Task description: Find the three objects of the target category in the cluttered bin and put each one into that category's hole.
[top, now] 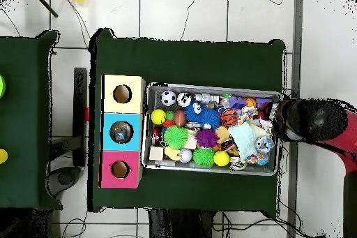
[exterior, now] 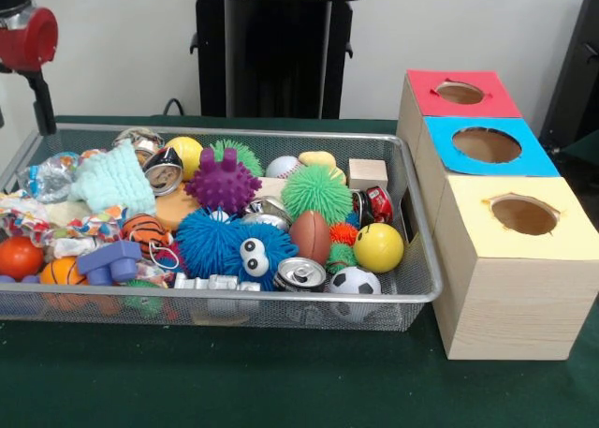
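Observation:
The wire mesh bin (exterior: 281, 135) sits on the green table, full of toys; it also shows in the overhead view (top: 209, 87). One crinkly see-through bottle (exterior: 51, 176) with blue on it lies at the bin's far left corner, also seen from above (top: 263, 144). I cannot make out the other two bottles among the clutter. The red-faced hole (exterior: 460, 93) is the farthest of the wooden box's cut-outs, and it shows in the overhead view (top: 120, 169). My gripper (exterior: 42, 111) hangs under the red arm head (top: 307, 120) at the bin's end near the bottle, farthest from the holes.
The blue-faced hole (exterior: 486, 144) stands next to the red one, and the yellow-faced hole next to the blue one. A metal can (exterior: 299, 274), a soccer ball (exterior: 354, 282), a yellow ball (exterior: 378, 247), a purple spiky ball (exterior: 223, 183) and a wooden block (exterior: 367, 173) fill the bin.

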{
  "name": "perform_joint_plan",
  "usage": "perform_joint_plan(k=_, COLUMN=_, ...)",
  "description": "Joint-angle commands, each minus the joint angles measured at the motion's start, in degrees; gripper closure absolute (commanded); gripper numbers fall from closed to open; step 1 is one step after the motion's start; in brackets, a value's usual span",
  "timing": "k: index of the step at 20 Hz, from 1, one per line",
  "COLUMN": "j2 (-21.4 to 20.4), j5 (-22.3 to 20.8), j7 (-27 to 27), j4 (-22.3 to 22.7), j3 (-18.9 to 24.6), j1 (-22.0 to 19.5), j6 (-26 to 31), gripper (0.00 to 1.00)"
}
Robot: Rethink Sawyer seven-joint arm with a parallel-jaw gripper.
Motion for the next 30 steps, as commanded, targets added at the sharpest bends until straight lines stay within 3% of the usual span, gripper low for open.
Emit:
perform_joint_plan(k=1, j2=4.83, j5=-4.14, j7=-10.65, j4=0.90, j3=5.40, j1=-1.10, j6=-3.14, gripper=0.00)
perform_joint_plan(k=10, j2=5.17, j5=-5.93, j7=-7.38, j4=5.03, j3=5.26, j1=-1.70, j6=-8.17, gripper=0.00)
perform_joint_plan(k=19, j2=8.65, j5=-7.92, j7=-7.68, j4=4.30, j3=5.49, j1=-2.27, j6=-11.49, gripper=0.00)
perform_joint_plan(k=30, j2=10.31, j5=-9.37, j7=-3.74, j4=9.11, j3=5.00, j1=-3.45, j6=-17.38, gripper=0.00)
